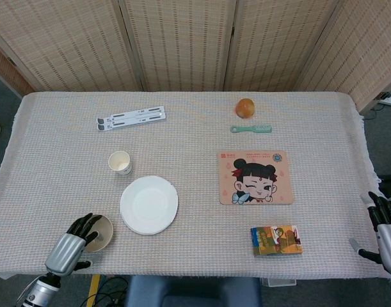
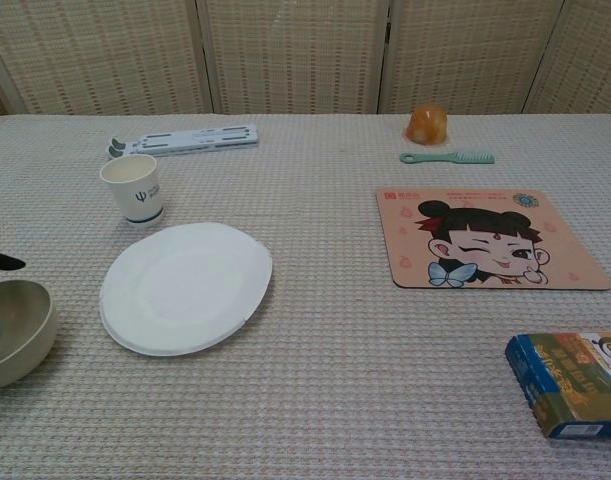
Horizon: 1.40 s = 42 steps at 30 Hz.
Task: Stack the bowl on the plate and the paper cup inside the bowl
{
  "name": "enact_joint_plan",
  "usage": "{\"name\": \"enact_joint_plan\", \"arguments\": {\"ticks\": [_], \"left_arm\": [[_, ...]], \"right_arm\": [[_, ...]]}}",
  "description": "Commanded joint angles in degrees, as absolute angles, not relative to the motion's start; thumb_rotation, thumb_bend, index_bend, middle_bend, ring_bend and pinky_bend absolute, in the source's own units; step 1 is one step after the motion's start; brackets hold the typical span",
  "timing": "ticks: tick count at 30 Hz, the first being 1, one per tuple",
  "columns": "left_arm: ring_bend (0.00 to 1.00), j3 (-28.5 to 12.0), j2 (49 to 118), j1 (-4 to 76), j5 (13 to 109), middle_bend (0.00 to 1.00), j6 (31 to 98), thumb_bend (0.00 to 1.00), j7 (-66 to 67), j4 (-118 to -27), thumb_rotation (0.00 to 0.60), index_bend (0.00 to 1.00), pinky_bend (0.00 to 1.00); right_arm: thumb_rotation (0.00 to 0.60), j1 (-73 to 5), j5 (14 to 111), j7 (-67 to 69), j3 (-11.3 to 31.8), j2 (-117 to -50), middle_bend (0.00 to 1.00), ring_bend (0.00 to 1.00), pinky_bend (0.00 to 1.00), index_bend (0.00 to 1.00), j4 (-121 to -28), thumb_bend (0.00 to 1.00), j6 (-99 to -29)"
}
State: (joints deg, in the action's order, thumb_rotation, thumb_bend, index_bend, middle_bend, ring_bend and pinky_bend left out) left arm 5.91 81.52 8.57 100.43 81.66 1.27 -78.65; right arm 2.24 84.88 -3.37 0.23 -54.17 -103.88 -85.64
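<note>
A tan bowl sits on the cloth at the near left corner. My left hand reaches in from the near edge. Its dark fingertips lie spread over the bowl's left rim, and one fingertip shows past the bowl in the chest view. The bowl rests on the table. A white plate lies just right of the bowl, and a paper cup stands upright beyond the plate. My right hand hangs past the table's right edge, fingers apart and holding nothing.
A cartoon mat lies right of centre, with a colourful box near the front edge. At the back are an orange fruit, a green comb and a white folding stand. Woven screens close off the far side.
</note>
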Motion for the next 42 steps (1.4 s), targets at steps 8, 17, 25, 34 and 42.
{"name": "enact_joint_plan", "arguments": {"ticks": [8, 17, 25, 34, 42], "left_arm": [[0.00, 6.27, 82.76, 8.13, 99.43, 0.12, 82.60, 0.28, -1.37, -74.94, 0.600, 0.49, 0.16], [0.00, 6.72, 84.20, 7.92, 99.69, 0.13, 83.77, 0.30, -3.69, -71.97, 0.600, 0.51, 0.16], [0.00, 7.10, 85.22, 8.00, 99.73, 0.14, 83.88, 0.32, -4.57, -70.40, 0.600, 0.53, 0.16], [0.00, 7.22, 86.67, 7.83, 99.43, 0.15, 84.17, 0.35, -5.13, -68.60, 0.600, 0.56, 0.16], [0.00, 6.77, 88.68, 7.48, 99.48, 0.17, 85.79, 0.36, -5.29, -65.85, 0.600, 0.59, 0.16]], "right_arm": [[0.600, 2.16, 84.90, -3.47, 0.17, -54.15, 0.00, 0.00, 0.00, 0.00, -103.98, 0.22, -85.43], [0.600, 2.07, 84.71, -3.70, 0.25, -54.26, 0.00, 0.00, 0.00, 0.00, -104.04, 0.22, -85.30], [0.600, 2.18, 84.80, -3.62, 0.27, -54.24, 0.00, 0.00, 0.00, 0.00, -104.04, 0.22, -85.56], [0.600, 2.21, 85.02, -3.37, 0.25, -54.19, 0.00, 0.00, 0.00, 0.00, -103.89, 0.22, -85.68], [0.600, 1.96, 85.19, -3.35, 0.19, -54.24, 0.00, 0.00, 0.00, 0.00, -103.80, 0.22, -85.26]]}}
